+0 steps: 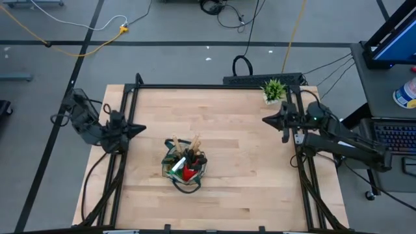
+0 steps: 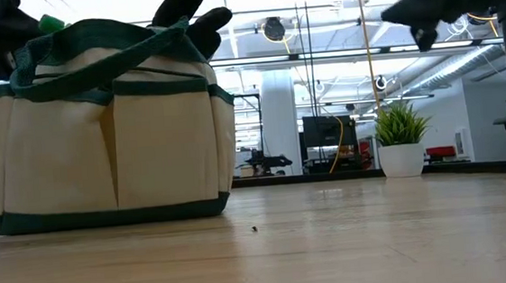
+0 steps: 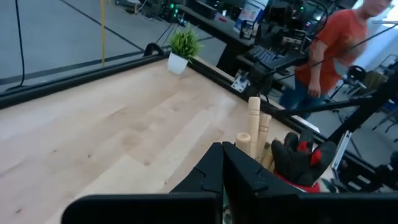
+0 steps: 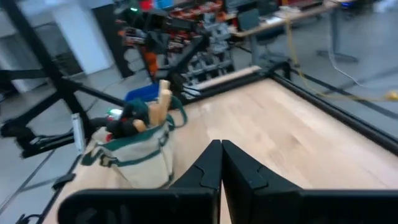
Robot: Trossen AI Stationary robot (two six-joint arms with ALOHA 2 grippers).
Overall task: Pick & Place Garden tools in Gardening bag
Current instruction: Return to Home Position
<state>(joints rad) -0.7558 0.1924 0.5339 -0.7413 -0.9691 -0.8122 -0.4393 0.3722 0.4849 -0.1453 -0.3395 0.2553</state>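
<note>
Left gripper [image 1: 138,129]: fingers closed on nothing, at the bench's [image 1: 227,201] left edge. Right gripper [image 1: 266,119]: same, at the right edge, near the potted plant [image 1: 273,90] in the far right corner. We find the gardening bag [image 2: 109,153] upright near mid-bench between them, with wooden handles [image 1: 185,144] and a glove [image 1: 188,172] sticking out and the tool heads hidden inside.

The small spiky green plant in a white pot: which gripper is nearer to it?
Right. The right gripper is close to the plant; the left gripper is across the wooden table, at its left edge.
</note>
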